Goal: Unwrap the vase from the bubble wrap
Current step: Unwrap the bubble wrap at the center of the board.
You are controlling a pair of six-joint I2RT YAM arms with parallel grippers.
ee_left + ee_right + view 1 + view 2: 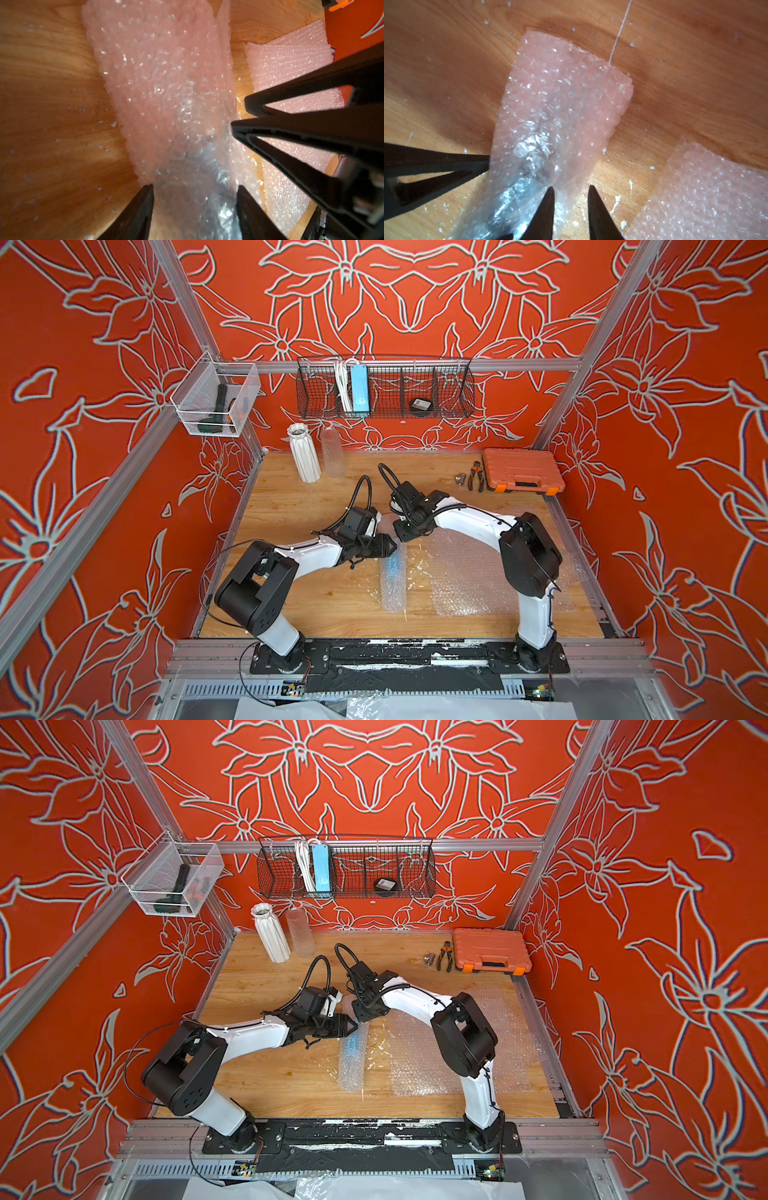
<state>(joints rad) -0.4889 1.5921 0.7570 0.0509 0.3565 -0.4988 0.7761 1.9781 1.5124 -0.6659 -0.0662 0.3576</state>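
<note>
The bubble wrap (392, 585) lies as a rolled tube in the middle of the wooden table (316, 605). The vase shows only as a bluish shape (394, 566) through the wrap. My left gripper (194, 187) is at the roll's far end, its fingers pressed against both sides of the roll (166, 87). My right gripper (571, 188) comes from the opposite side. Its jaws stand a little apart, with the loose edge of the roll (560, 99) between them. In both top views the two grippers (392, 546) (360, 1020) meet over that end.
A flat bubble wrap sheet (469, 572) lies right of the roll. At the back stand a white ribbed vase (304, 454) and a clear glass one (332, 452). An orange tool case (523, 470) and pliers (476, 476) sit back right. A wire basket (384, 387) hangs on the wall.
</note>
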